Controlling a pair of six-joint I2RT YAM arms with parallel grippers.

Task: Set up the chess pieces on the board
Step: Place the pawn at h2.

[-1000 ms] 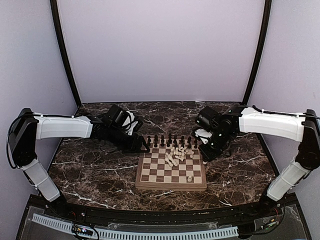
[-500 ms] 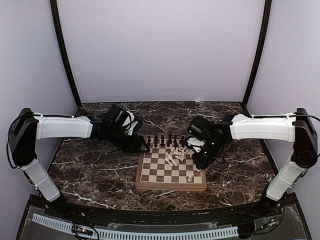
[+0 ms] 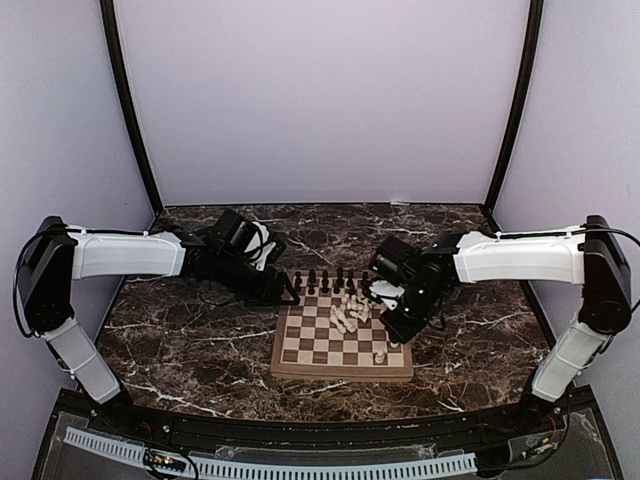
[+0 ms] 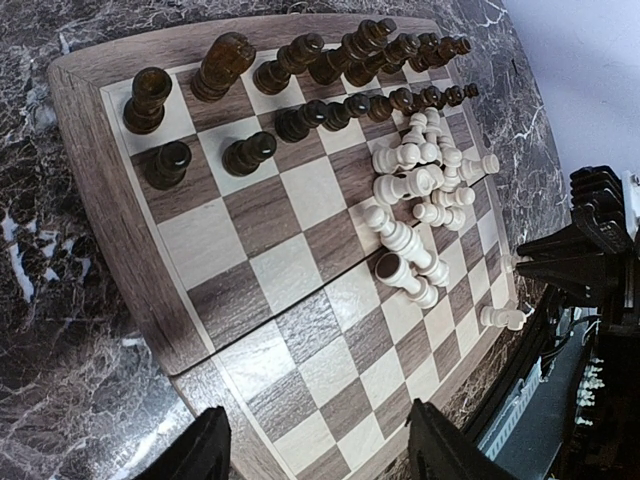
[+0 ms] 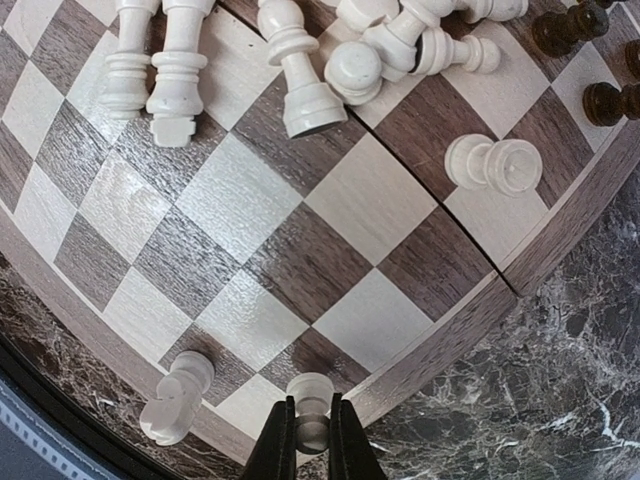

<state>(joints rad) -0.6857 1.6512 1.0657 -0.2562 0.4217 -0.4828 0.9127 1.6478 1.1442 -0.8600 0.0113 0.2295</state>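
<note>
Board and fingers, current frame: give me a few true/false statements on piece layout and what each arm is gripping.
1. The dark pieces stand in two rows along one edge of the board. True.
2. The white pieces stand upright in matching rows. False: most lie toppled in a heap mid-board.
3. The right fingers are shut on a white pawn. True.
4. The left fingers grip a dark piece. False: they are open, nothing between them.

Head of white piece (image 5: 311, 396) between fingers (image 5: 273, 455), board (image 5: 300, 265) cropped at edges
</note>
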